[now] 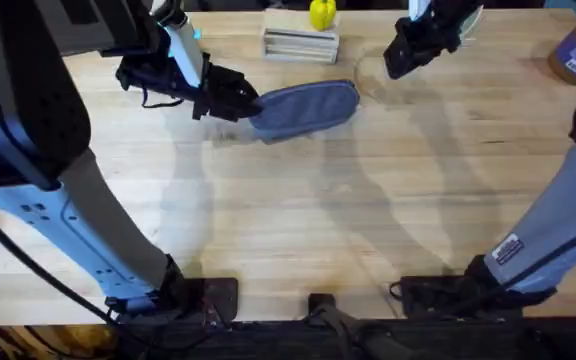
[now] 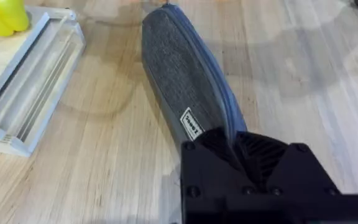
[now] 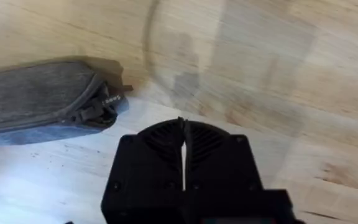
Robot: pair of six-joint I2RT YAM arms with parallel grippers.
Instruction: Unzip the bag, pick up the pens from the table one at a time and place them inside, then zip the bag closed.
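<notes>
Overhead: the bag [image 1: 306, 107] is lying on the desk [image 1: 298, 220], far side; the zipping step looks in hand.
Left wrist: left jaws [image 2: 232, 146] are clamping the bag's end.
Right wrist: right jaws [image 3: 183, 140] are together, hanging near the pull [image 3: 98, 112]; next, opening.

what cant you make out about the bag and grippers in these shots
- Left wrist: the bag near end is hidden by the left gripper.
- Right wrist: the bag's far end is cut off by the edge.
- Overhead: the zipper pull is too small; the right gripper is blurred.
</notes>
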